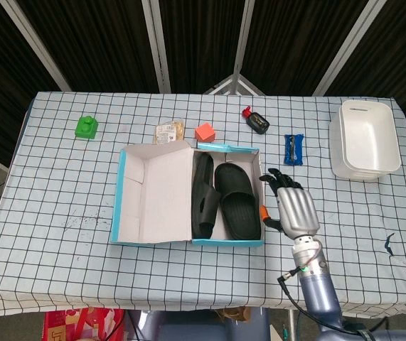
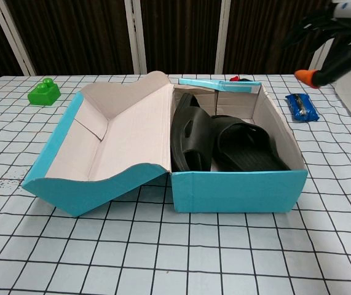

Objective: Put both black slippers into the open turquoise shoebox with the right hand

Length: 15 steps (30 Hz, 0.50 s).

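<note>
Both black slippers [image 1: 222,197] lie inside the turquoise shoebox [image 1: 188,241] at centre frame. Our right hand [image 1: 292,208] hovers just right of it, fingers spread, empty. We judge the placing done, so we keep clear of the box wall.

A table [image 1: 60,192] covered by a white cloth with a black grid filled most of the head view. At its centre sat the open turquoise shoebox [image 1: 128,213], lid folded out to the left. Above it, toward the upper left, lay a green block [image 1: 86,127]; nearer the box's top edge were a small snack packet [image 1: 168,131] and a red block [image 1: 205,132]. A small dark bottle with a red cap [image 1: 255,120] lay top centre, a blue packet [image 1: 294,148] to its right, and a white tub [image 1: 365,138] at the upper right.
</note>
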Tool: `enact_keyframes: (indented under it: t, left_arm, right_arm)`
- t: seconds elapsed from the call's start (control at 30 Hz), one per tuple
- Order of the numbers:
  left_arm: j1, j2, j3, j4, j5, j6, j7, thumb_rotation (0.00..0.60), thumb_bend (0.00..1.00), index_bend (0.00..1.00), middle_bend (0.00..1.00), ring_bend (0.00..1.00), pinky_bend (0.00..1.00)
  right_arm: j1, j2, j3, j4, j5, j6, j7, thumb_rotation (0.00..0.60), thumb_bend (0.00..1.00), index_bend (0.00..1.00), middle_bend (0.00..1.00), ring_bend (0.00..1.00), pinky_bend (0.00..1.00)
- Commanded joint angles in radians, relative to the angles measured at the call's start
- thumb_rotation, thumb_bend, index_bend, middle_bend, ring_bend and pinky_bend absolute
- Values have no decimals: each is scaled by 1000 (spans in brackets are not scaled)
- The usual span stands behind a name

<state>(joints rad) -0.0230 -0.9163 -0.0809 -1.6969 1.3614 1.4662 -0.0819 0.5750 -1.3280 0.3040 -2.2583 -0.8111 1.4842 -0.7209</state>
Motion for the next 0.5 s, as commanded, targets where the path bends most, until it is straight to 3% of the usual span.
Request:
enact_keyframes:
  t: [0.03,0.23,0.5]
  left_arm:
    - [6,-7,3,5,19,20,1,600,367,50,0,0,17]
    - [9,-16,7,13,29,33,24,600,369,49,0,0,17]
    - [11,-23,11,12,39,43,43,600,370,49,0,0,17]
  right_arm:
    - [-188,189,-210,-27,-318,71,102,600,329,212,112,128,198]
    - [-316,263,-332,95,-544,168,157,600,259,185,84,103,168]
    - [-419,290,-380,233,-607,225,210,600,232,121,46,80,164]
